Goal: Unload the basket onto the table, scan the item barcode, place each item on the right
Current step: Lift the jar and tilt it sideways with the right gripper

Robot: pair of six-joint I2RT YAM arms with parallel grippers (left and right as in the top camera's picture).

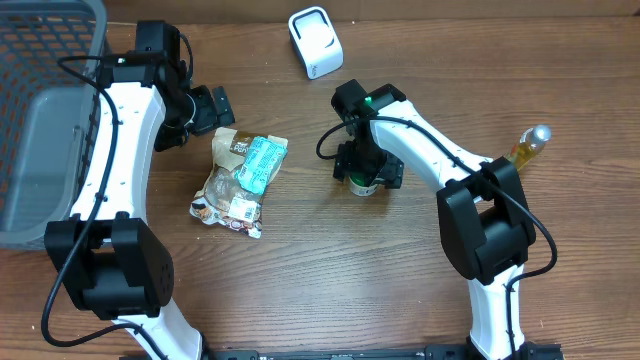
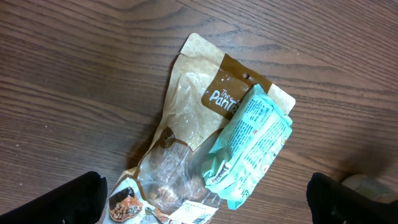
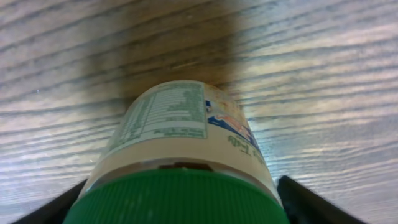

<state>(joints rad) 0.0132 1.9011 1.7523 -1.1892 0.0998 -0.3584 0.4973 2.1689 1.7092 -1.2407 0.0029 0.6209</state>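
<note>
- While spread wide, the left end effector [image 1: 212, 112] hangs empty over the snack bags [image 1: 240, 175].
- Across the surface [image 1: 330, 280], the right end effector [image 3: 183, 211] straddles the upright jar [image 3: 174, 118]; whether it presses yet, I cannot tell.
- It looks stiff, light and smooth: take it by the ribbed green lid [image 3: 124, 199].

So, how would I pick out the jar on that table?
On the wooden table, look right of the snack bags, beneath the right gripper. There sits a small jar with a pale printed label, the only thing with a green ribbed lid.
</note>
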